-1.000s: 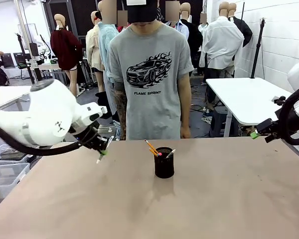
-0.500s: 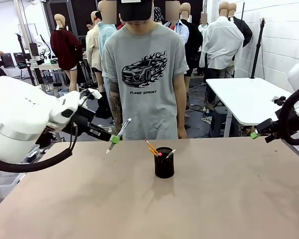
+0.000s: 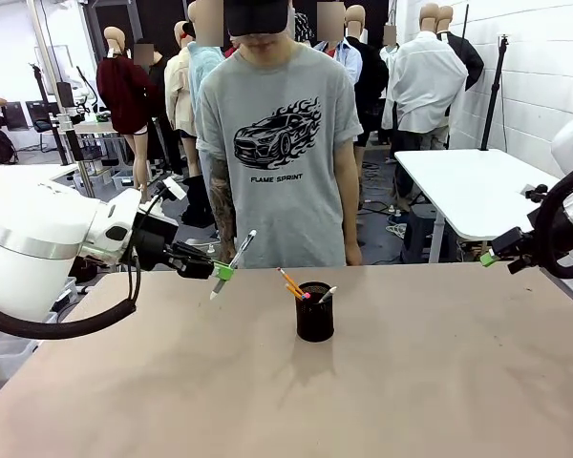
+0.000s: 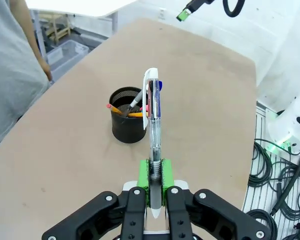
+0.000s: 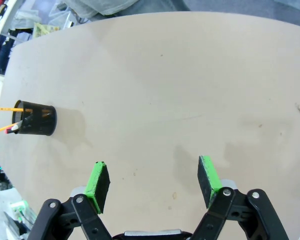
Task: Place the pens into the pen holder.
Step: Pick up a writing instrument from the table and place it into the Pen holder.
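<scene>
Pinching a silver-white pen (image 4: 153,131) btwn green pads, left gripper (image 3: 222,271) hangs above table (image 3: 439,382), left of pen holder (image 3: 314,311) w/ pencils. Right gripper (image 5: 154,181) fingers spread, empty.

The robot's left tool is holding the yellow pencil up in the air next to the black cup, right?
Not quite. The left tool is holding the silver-white pen, not the yellow pencil, which already sits in the black cup. The left wrist view shows it.

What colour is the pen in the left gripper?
Silver-white pen, clearest in left wrist view.
</scene>
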`<state>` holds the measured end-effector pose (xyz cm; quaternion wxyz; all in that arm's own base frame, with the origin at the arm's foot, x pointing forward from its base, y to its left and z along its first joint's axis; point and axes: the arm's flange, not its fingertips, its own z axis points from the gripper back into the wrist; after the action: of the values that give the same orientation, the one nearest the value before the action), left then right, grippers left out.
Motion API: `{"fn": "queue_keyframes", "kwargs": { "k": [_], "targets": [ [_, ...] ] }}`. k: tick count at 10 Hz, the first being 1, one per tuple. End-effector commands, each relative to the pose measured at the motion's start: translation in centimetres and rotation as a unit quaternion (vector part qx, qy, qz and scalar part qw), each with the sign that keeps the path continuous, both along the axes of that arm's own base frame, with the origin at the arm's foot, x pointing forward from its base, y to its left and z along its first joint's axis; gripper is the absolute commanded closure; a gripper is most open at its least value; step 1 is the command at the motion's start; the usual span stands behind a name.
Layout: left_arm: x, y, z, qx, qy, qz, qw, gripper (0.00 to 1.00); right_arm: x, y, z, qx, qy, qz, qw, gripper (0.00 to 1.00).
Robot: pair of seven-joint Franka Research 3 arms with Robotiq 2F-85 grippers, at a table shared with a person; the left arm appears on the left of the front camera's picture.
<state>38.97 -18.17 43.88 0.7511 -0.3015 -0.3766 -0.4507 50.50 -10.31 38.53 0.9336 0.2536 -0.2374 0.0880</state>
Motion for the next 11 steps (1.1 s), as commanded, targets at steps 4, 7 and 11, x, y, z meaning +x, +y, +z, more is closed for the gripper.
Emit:
{"fn": "queue_keyframes", "kwargs": {
  "k": [4,7,11],
  "targets": [
    [3.8,-2.1,0.3,-0.076,0.014,-0.182,0.98,1.0,-0.1,-0.1,-0.1,-0.004,-0.004,0.006,1.0,0.12],
    [8.8,-5.7,0.8,-0.127,0.032,-0.212,0.968,1.0,-0.1,-0.1,-0.1,-0.004,-0.004,0.006,1.0,0.12],
    [14.8,-9.5,-1.8,-0.134,0.022,-0.207,0.969,1.0,-0.1,-0.1,-0.1,-0.004,-0.004,0.006,1.0,0.12]
  ]
}}
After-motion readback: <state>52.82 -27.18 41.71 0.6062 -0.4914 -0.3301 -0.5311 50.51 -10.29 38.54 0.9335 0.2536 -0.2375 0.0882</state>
